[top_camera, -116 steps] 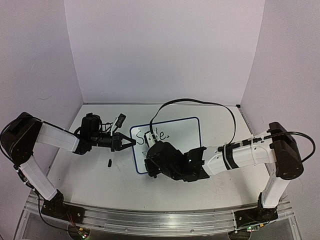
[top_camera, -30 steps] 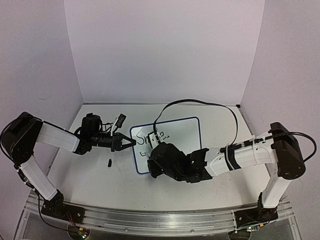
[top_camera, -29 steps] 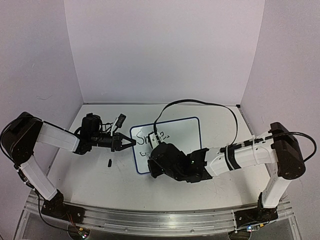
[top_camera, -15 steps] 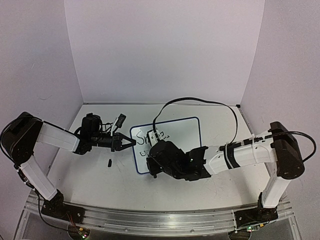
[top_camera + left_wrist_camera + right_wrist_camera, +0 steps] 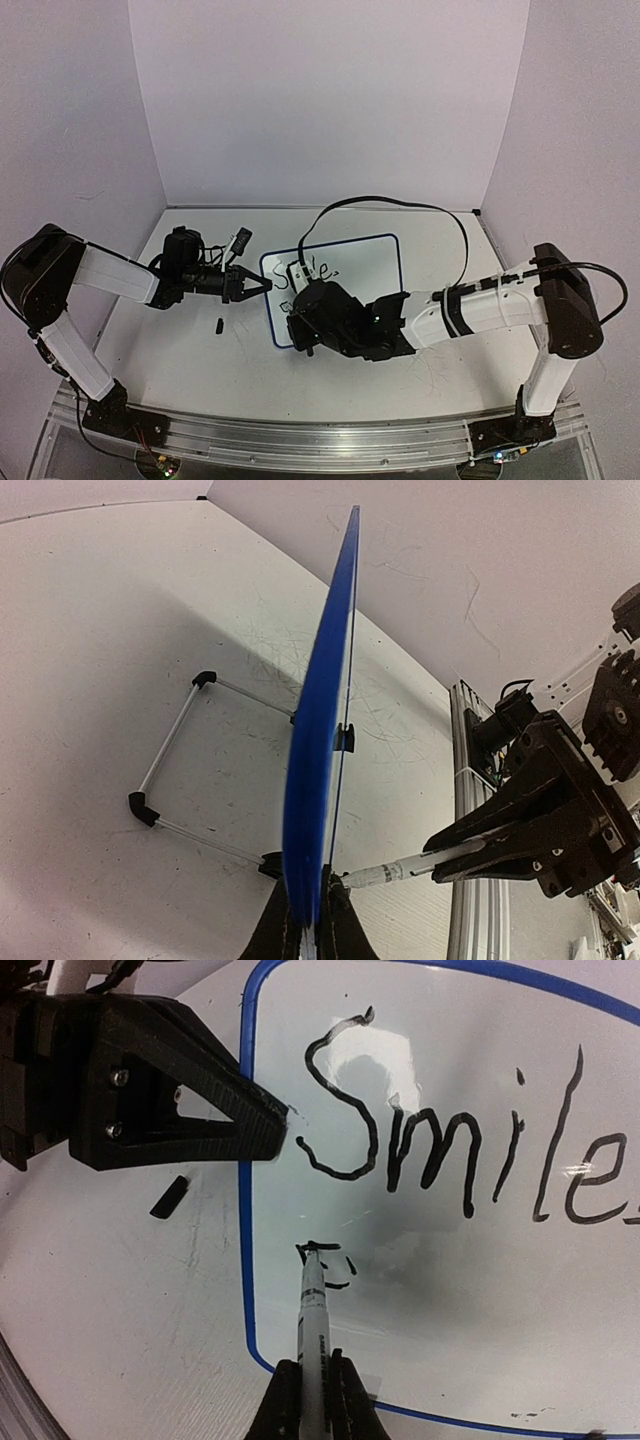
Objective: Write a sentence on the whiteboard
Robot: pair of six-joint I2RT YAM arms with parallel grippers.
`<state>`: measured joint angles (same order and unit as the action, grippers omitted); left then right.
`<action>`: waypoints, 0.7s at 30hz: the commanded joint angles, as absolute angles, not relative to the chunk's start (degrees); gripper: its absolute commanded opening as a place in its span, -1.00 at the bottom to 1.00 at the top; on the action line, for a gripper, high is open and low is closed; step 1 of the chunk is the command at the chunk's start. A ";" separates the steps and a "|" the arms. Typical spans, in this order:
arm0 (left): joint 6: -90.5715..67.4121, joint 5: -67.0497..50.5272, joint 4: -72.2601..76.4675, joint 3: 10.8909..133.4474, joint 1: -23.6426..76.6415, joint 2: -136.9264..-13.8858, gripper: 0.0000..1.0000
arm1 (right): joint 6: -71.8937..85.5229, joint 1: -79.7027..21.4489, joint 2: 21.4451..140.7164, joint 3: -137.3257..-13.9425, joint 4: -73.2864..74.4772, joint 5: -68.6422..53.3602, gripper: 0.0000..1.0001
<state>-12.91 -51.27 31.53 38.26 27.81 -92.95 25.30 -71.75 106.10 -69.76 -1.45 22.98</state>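
The whiteboard [image 5: 360,270], white with a thin blue rim, stands tilted on the table. It fills the right wrist view [image 5: 480,1290] and shows edge-on in the left wrist view [image 5: 322,730]. The sentence [image 5: 450,1150] reads "Smile" in black, with a few fresh strokes [image 5: 325,1260] below its first letter. My left gripper [image 5: 262,285] is shut on the board's left rim [image 5: 310,905]. My right gripper [image 5: 312,1390] is shut on a white marker [image 5: 311,1310], whose tip touches the board at the fresh strokes. The marker also shows in the left wrist view [image 5: 400,868].
A small black cap [image 5: 218,324] lies on the table left of the board, also in the right wrist view [image 5: 170,1197]. The board's wire stand with black feet [image 5: 175,770] rests behind it. The aluminium base rail [image 5: 300,440] runs along the near edge.
My right gripper has shifted left and a little up along the board's lower left, and short strokes have appeared under "Smile". My left gripper has stayed still on the rim.
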 commanded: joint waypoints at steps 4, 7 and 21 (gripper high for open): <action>-10.16 -47.77 28.47 38.75 28.21 -93.79 -1.00 | 24.95 -71.37 107.76 -72.29 -0.65 21.92 -1.00; -10.12 -47.80 28.48 38.79 28.19 -93.91 -1.00 | 25.40 -71.42 107.67 -72.05 -0.24 21.72 -1.00; -10.28 -47.89 28.47 38.84 28.23 -93.90 -1.00 | 28.06 -71.40 105.72 -69.79 1.68 22.54 -1.00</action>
